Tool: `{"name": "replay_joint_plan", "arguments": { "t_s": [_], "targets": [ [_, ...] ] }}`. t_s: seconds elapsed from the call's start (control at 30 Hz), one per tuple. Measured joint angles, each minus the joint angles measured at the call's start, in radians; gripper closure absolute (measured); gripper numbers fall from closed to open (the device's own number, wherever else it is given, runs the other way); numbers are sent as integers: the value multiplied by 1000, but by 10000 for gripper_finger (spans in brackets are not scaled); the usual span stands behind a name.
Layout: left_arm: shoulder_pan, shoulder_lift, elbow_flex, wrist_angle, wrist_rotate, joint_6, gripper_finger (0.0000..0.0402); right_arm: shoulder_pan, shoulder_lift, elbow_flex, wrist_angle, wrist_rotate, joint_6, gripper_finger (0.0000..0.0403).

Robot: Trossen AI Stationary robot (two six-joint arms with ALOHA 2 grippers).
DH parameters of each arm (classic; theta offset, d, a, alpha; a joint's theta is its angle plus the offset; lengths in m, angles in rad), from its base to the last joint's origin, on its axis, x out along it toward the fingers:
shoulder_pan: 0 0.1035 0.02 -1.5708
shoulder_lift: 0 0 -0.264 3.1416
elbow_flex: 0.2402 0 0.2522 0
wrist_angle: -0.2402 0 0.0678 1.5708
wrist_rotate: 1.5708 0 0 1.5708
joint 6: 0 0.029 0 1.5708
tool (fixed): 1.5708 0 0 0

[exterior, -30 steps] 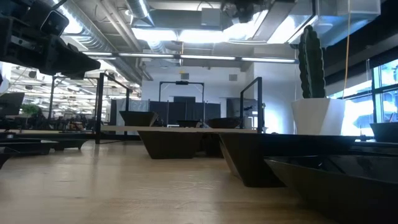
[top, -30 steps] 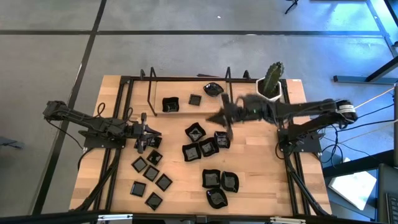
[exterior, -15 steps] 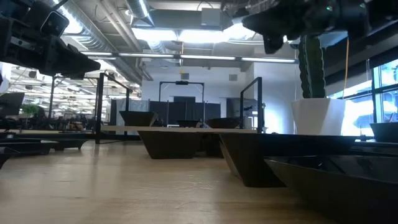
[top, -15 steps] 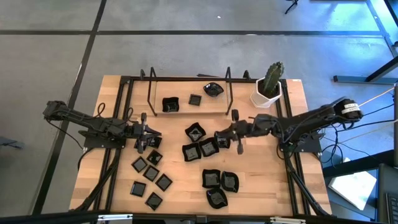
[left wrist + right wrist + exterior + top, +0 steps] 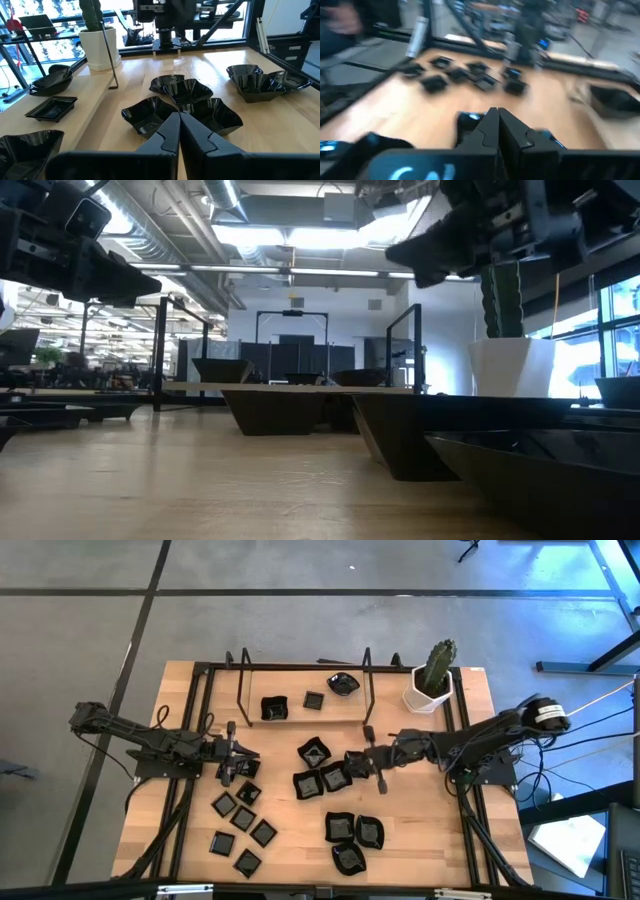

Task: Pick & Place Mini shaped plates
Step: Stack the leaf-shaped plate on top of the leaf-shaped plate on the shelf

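Glossy black mini plates lie on the wooden table. Wavy-edged ones cluster at the centre [image 5: 322, 768] [image 5: 181, 102], and three more sit toward the near edge [image 5: 353, 838]. Small flat squares [image 5: 243, 825] lie on the near left. Three plates rest on the far rack shelf [image 5: 310, 700]. My right gripper [image 5: 351, 762] [image 5: 497, 120] is shut and hangs over the right side of the centre cluster, well above the table in the low view [image 5: 425, 260]. My left gripper [image 5: 250, 760] [image 5: 179, 124] is shut and hovers left of the centre cluster, holding nothing.
A white pot with a cactus [image 5: 431, 688] stands at the far right corner. A black metal rack frame [image 5: 241, 680] with upright posts runs along the far side. Bare wood shows between the centre cluster and the near plates, and on the near right.
My right gripper has come from beside the rack toward the table's near edge and has dropped lower, ending over the centre cluster of wavy plates. Its arm has swung toward the near edge. No plate has moved.
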Motion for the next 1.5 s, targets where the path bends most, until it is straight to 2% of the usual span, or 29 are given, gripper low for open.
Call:
{"name": "replay_joint_plan", "arguments": {
  "t_s": [0.1, 0.27, 0.33, 0.5, 0.6, 0.93, 1.13, 1.33, 1.4, 1.5],
  "targets": [
    [0, 0, 0, 0, 0, 5, 398, 1, 43, 0, 81, -60, -5, 399],
    [0, 0, 0, 0, 0, 5, 394, 0, 87, 0, 100, -48, 5, 399],
    [0, 0, 0, 0, 0, 5, 393, 0, 99, 0, 100, -30, 26, 399],
    [0, 0, 0, 0, 0, 5, 397, 0, 127, 1, 103, 117, 81, 399],
    [0, 0, 0, 0, 0, 5, 397, 0, 141, 1, 87, 169, 80, 399],
    [0, 0, 0, 0, 0, 5, 397, 0, 163, 1, 79, 170, 77, 399],
    [0, 0, 0, 10, 0, -54, 394, 0, 163, 1, 159, 170, 79, 399],
    [0, 0, 17, 120, 45, -37, 399, 6, 73, 1, 152, 86, 41, 399],
    [4, 7, 77, 57, 8, -49, 400, 7, 13, 1, 133, 64, 25, 399],
    [21, 65, 214, -127, -75, -53, 399, 7, -67, 1, 90, 63, 7, 399]
  ]
}}
